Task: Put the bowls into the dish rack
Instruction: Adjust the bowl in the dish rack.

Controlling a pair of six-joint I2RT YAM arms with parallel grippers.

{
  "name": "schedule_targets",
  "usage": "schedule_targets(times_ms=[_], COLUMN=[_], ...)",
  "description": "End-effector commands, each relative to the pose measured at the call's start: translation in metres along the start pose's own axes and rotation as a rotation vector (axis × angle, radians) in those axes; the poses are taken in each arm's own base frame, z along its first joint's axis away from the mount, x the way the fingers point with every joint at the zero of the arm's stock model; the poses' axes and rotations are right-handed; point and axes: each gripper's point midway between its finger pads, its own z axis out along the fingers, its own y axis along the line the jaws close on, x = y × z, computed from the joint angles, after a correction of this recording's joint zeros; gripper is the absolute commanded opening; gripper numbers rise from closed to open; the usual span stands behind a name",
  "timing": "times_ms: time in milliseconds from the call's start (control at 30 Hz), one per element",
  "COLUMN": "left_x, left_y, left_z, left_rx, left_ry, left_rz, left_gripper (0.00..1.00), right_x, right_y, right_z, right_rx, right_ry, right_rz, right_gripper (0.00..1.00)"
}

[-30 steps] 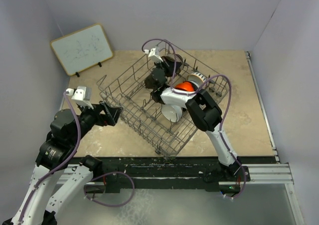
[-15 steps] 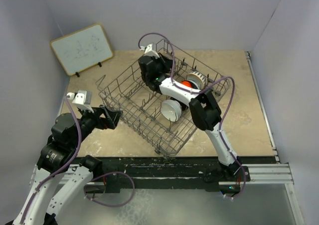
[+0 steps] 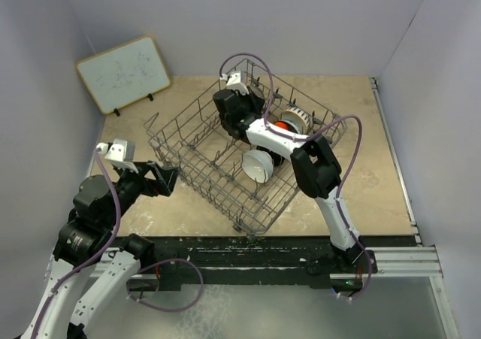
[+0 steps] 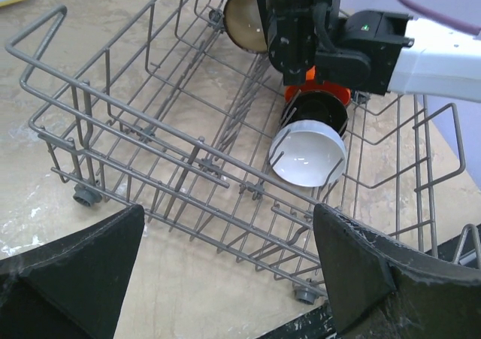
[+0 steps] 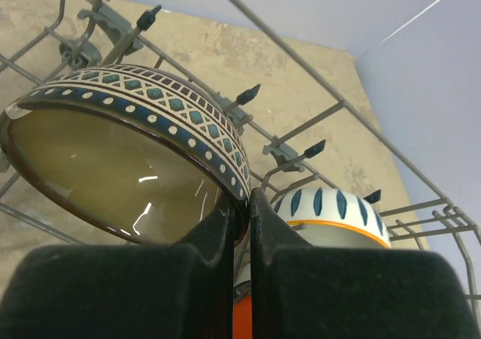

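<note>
We list one large grey wire dish rack [image 3: 197,152] with upright tines and small wheels, set askew at the middle of the beige marbled tabletop [image 3: 364,166].

We count five bowls in it:
- A small plain white round bowl [image 3: 258,164] stands on edge between tines on the side of the rack toward the tabletop's near edge.
- A glossy black round bowl [image 4: 331,107] sits just behind the white one.
- An orange-red round bowl [image 3: 283,126] comes next in the same row.
- A white round bowl with blue leaf marks and an orange band [image 3: 298,117] lies on the side toward the right edge.
- A brown-rimmed round bowl with an olive-tan inside and a blue diamond band [image 5: 128,158] is tilted on its side at the rack's far corner.

We note the right pincer [image 5: 240,202] pressed together on the rim of that brown-rimmed bowl. The left pincer [image 3: 164,178] is spread wide and holds nothing, outside the rack, toward the tabletop's left edge.

We also record a wood-framed whiteboard [image 3: 124,72] leaning at the far left corner.
</note>
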Motion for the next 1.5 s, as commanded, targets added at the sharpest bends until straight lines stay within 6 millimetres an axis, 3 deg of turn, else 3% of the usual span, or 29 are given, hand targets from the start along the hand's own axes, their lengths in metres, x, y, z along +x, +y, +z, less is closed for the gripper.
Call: schedule_targets(times_ms=[0,167,333,600,767,867,1033,1133,1233,1333,1467], left_x=[-0.013,-0.008,-0.012,-0.014,-0.011,-0.010,-0.008,-0.011,-0.019,-0.029,-0.041], left_y=[0.003,0.005,0.006,0.004,0.004,0.004,0.004,0.003,0.000,-0.005,-0.012], left_z=[-0.009,-0.011,-0.013,-0.012,-0.009,-0.006,-0.004,-0.004,-0.005,-0.005,-0.007], left_rx=[-0.015,-0.020,-0.032,-0.026,-0.020,-0.021,-0.026,-0.023,-0.020,-0.016,-0.004], left_ry=[-0.069,-0.057,-0.064,-0.072,-0.066,-0.059,-0.044,-0.047,-0.053,-0.042,-0.028], left_rz=[0.011,0.010,0.016,0.005,-0.004,-0.001,-0.001,-0.008,-0.016,-0.015,-0.004], left_gripper=[0.96,0.96,0.96,0.96,0.96,0.95,0.95,0.95,0.95,0.97,0.99], right_x=[0.041,0.051,0.046,-0.007,-0.021,-0.022,-0.034,-0.053,-0.073,-0.098,-0.106], right_y=[0.036,0.040,0.036,0.017,0.007,0.004,-0.004,-0.008,-0.016,-0.045,-0.079], right_z=[-0.007,-0.014,-0.017,-0.022,-0.023,-0.023,-0.028,-0.034,-0.045,-0.059,-0.064], right_rx=[-0.107,-0.112,-0.077,-0.068,-0.055,-0.045,-0.070,-0.129,-0.222,-0.277,-0.386], right_ry=[0.022,0.014,-0.005,-0.089,-0.115,-0.120,-0.145,-0.163,-0.170,-0.185,-0.148], right_rz=[-0.098,-0.110,-0.079,0.022,0.025,0.023,0.061,0.099,0.148,0.228,0.318], right_gripper=[0.00,0.00,0.00,0.00,0.00,0.34,0.55,0.70,0.78,0.86,1.00])
